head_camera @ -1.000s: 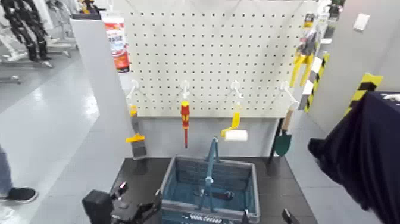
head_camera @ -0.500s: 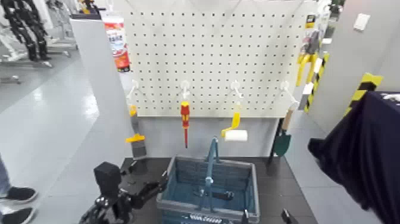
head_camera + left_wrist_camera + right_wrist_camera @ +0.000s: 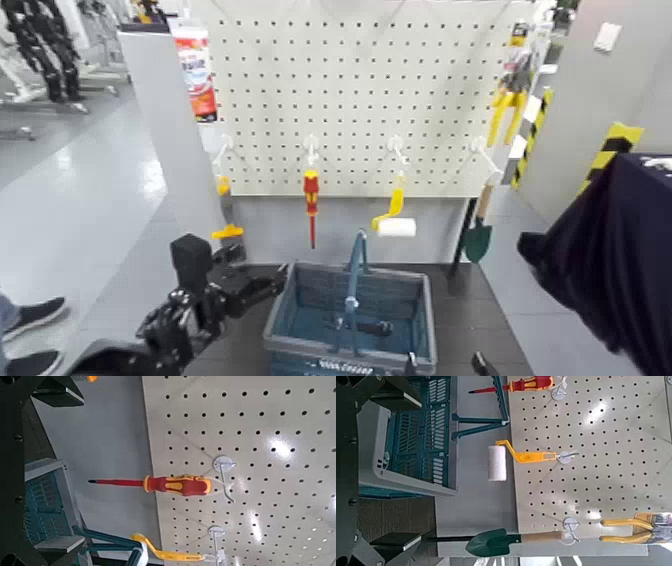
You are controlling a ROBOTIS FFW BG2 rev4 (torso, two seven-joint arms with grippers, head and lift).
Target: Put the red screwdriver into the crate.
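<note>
In the lower left of the head view, the left gripper (image 3: 262,283) is rising from the dark tabletop (image 3: 470,310) beside the blue-grey slotted plastic crate (image 3: 430,330), closer to the pegboard than a second ago; its jaws are wide open. That suggests the reach is only starting, since the slim red-handled screwdriver with the yellow band (image 3: 311,203) is hanging untouched on its hook on the white pegboard (image 3: 400,90) at centre frame, above and behind the crate. The right gripper is barely showing at the bottom edge, parked.
</note>
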